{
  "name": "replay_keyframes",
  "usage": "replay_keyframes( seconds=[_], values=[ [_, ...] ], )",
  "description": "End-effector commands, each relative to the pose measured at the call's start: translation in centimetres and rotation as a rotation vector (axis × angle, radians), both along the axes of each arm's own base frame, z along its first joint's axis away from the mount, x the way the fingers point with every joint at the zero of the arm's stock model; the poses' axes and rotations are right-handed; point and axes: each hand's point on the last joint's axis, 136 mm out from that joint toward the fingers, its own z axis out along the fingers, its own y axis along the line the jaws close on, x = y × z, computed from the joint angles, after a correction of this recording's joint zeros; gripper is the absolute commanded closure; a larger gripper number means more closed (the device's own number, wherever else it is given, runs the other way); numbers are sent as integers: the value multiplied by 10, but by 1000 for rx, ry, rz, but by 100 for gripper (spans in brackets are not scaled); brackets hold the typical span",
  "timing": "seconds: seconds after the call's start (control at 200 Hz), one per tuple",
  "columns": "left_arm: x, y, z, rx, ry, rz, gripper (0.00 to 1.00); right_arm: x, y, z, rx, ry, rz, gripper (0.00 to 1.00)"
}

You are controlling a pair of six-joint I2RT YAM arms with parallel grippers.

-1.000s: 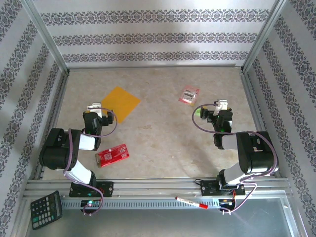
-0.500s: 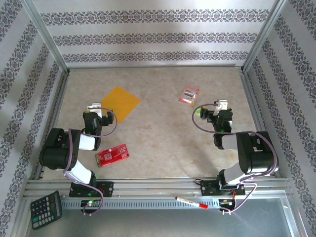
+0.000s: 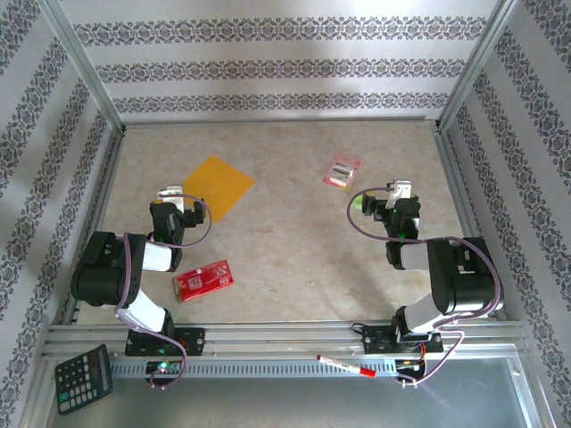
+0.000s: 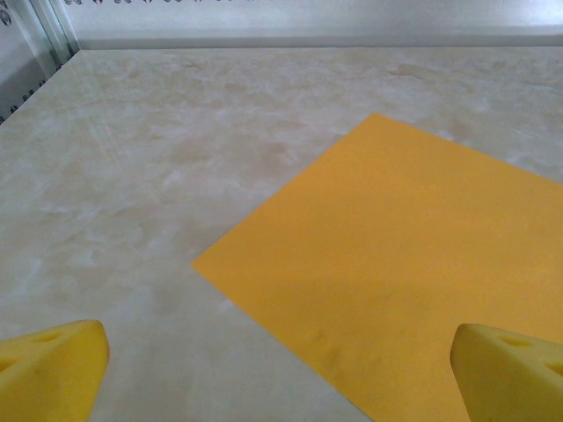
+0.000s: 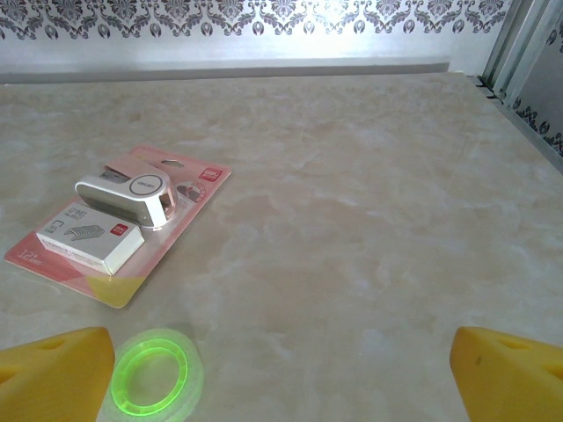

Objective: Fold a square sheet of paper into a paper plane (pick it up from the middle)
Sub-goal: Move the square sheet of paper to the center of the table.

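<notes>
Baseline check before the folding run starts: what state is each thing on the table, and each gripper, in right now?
square sheet of paper: lying flat, unfolded, not held.
left gripper: open, empty, facing the sheet's near edge.
right gripper: open, empty.
red packet: lying flat, untouched.
pink-and-white packet: lying flat, face up.
green tape ring: lying flat by the right gripper.

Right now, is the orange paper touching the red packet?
Apart. The top view shows the square sheet of paper lying beyond the red packet, with bare table between them.
</notes>
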Motion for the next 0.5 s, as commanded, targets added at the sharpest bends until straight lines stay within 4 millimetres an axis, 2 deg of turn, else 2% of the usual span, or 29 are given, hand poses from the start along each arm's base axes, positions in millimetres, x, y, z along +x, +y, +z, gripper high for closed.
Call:
replay_keyframes(
  seconds=[0.0, 0.33, 0.495],
  values=[
    [6, 0, 7, 15, -22, -6, 0, 6, 4, 8, -4, -21, 26, 2],
    [5, 0, 8, 16, -25, -2, 0, 6, -1, 11, -7, -27, -5, 2],
    [2, 2, 14, 14, -52, 7, 0, -8, -22, 38, -5, -57, -137, 2]
  ],
)
